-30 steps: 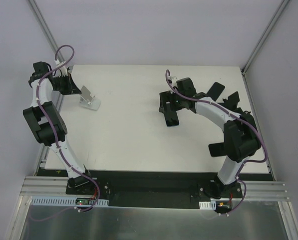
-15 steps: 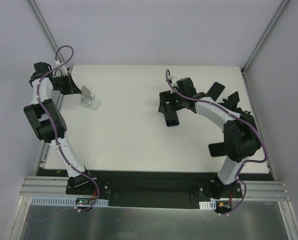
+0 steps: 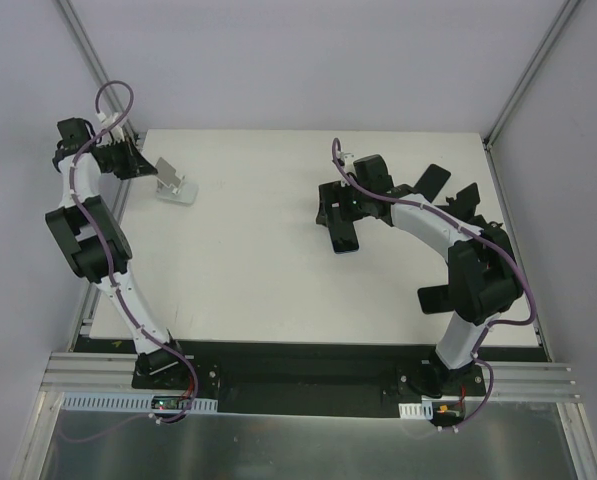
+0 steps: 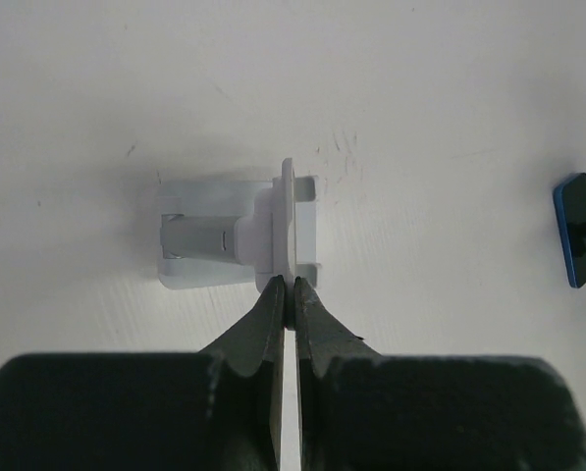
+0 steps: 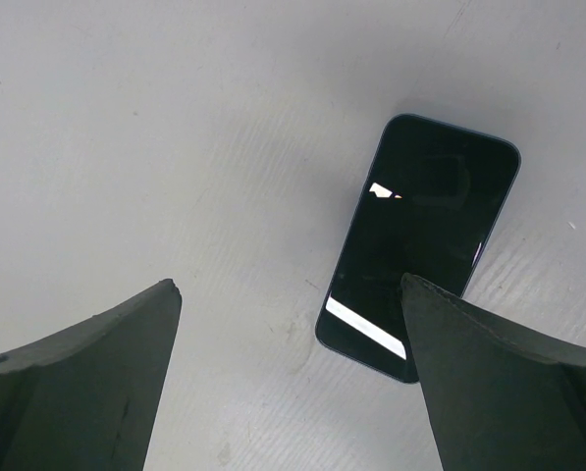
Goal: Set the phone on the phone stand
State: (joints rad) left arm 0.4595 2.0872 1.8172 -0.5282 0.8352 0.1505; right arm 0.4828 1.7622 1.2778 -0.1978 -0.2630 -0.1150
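The white phone stand (image 3: pixel 175 186) sits at the table's far left. My left gripper (image 3: pixel 150 171) is shut on the stand's thin upright plate; in the left wrist view its tips (image 4: pixel 286 286) pinch the plate's edge above the stand's base (image 4: pixel 209 245). The phone (image 3: pixel 344 238), dark-screened with a blue rim, lies flat on the table right of centre. It also shows at the right edge of the left wrist view as the phone (image 4: pixel 576 242). My right gripper (image 5: pixel 288 289) hangs open just above the table, the phone (image 5: pixel 420 240) lying ahead of its right finger (image 5: pixel 508 373).
The white table (image 3: pixel 268 260) ends at a metal frame rail (image 3: pixel 93 300) on the left. Grey walls stand close behind and on both sides. Black objects lie near the back right edge.
My left gripper has shifted the phone stand a little back and to the left, toward the far left corner. The right arm and the phone have not moved.
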